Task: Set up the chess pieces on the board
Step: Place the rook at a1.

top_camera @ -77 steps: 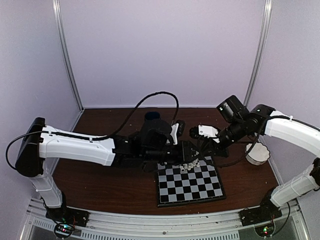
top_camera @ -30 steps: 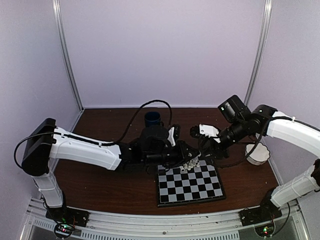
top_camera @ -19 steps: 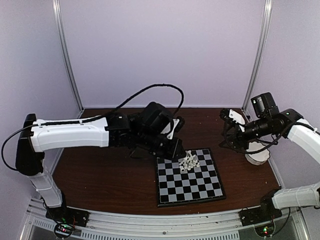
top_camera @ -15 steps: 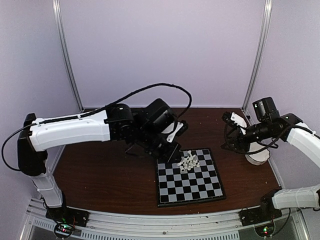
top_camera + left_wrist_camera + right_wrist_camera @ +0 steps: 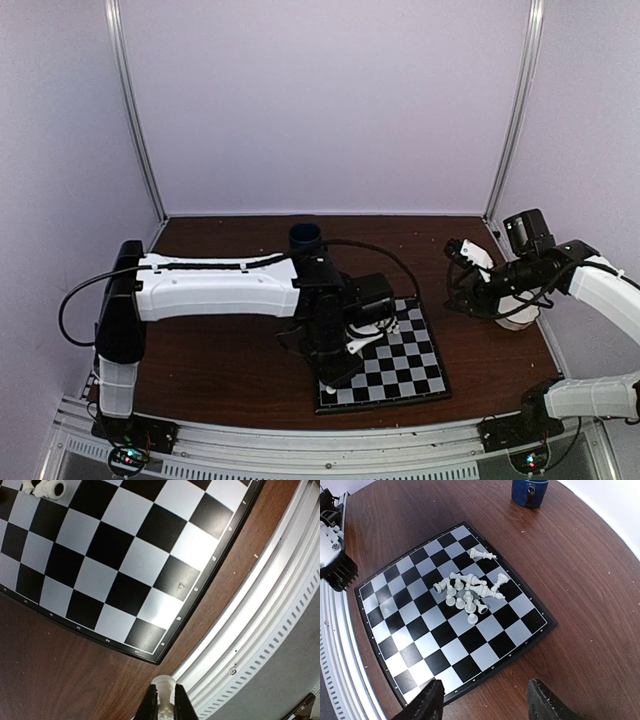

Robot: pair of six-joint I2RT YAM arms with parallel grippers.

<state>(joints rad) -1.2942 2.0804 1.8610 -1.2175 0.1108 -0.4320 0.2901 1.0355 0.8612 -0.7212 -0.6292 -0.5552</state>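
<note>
Chess pieces [image 5: 470, 592] lie heaped on the board [image 5: 415, 655]; left gripper [image 5: 164, 707], clamped on one piece [image 5: 163, 686], should stand it on an edge square; right gripper [image 5: 484, 685] gapes empty.

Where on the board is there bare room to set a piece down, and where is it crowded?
Bare: the rows of the board nearest the metal rail. Crowded: the chess pieces lie heaped, several toppled, in the half toward the blue mug. The left gripper, holding one piece, hangs by a rail-side corner.

Bare near half of the board [image 5: 445, 630], heap of chess pieces [image 5: 470, 592] at its far side, mug [image 5: 529, 491] beyond.
</note>
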